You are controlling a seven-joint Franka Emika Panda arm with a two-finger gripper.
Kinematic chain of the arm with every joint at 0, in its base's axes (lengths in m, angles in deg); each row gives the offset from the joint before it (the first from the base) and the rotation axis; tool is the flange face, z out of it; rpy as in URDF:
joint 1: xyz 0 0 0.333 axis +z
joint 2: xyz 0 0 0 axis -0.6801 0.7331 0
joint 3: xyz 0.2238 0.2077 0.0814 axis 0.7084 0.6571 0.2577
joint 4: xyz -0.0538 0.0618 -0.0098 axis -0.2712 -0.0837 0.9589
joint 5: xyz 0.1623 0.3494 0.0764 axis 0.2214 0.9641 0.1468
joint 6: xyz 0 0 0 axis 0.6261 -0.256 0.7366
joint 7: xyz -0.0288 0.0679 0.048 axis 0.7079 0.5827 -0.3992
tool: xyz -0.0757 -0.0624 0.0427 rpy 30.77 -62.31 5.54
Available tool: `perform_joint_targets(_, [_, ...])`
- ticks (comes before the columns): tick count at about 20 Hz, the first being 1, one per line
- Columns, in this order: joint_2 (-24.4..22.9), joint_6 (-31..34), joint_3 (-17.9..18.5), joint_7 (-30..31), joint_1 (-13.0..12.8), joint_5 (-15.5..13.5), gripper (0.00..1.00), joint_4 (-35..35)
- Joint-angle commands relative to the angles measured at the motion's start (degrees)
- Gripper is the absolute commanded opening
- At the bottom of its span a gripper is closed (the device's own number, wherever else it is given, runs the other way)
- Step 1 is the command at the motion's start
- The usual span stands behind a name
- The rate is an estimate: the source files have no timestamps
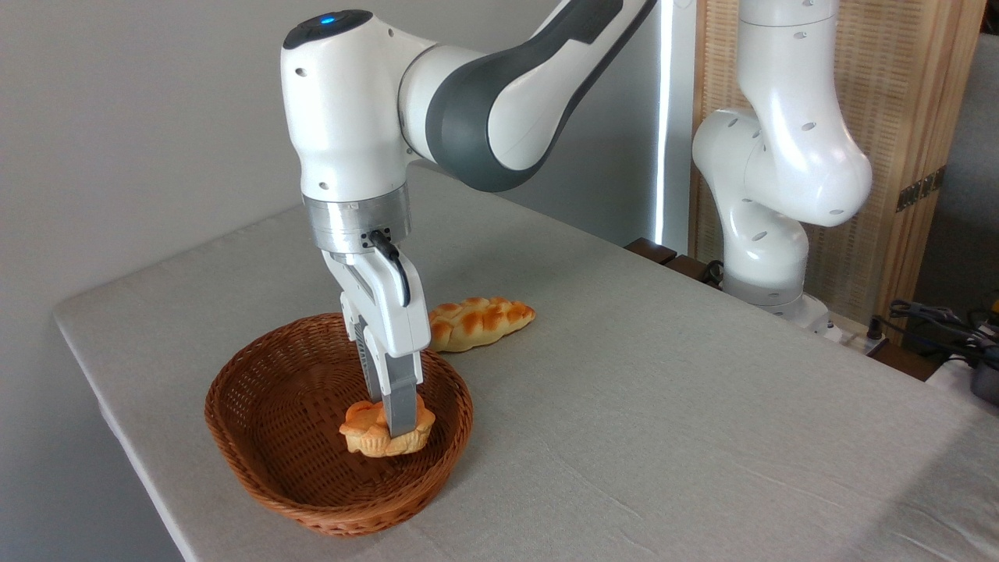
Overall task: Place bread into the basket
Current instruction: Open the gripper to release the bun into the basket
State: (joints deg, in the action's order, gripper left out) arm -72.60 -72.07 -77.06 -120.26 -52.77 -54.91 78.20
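Grey cloth covered the desk (624, 390) where our gripper (398, 425) pinched the bread (367, 433) low inside the basket (257, 406), so we judged placing nearly done, needing only release and a lift.

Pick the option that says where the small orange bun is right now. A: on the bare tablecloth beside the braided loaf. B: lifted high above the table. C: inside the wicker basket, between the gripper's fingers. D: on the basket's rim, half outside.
C: the bun lies within the basket, with the gripper down on it, while the braided loaf lies outside on the table.
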Motion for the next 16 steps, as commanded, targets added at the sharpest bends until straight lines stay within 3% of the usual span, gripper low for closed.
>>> perform_joint_targets(1, [0.44,-0.51,0.72,-3.23,-0.71,-0.30,1.00,-0.57])
perform_joint_targets(12, [-1.05,0.27,0.72,-0.17,-0.71,-1.27,1.00,-1.36])
perform_joint_targets(14, [-3.33,3.60,-0.24,4.74,-0.19,-1.71,1.00,-2.58])
perform_joint_targets(16, [-4.13,13.58,-2.08,7.48,1.65,-2.50,1.00,-8.28])
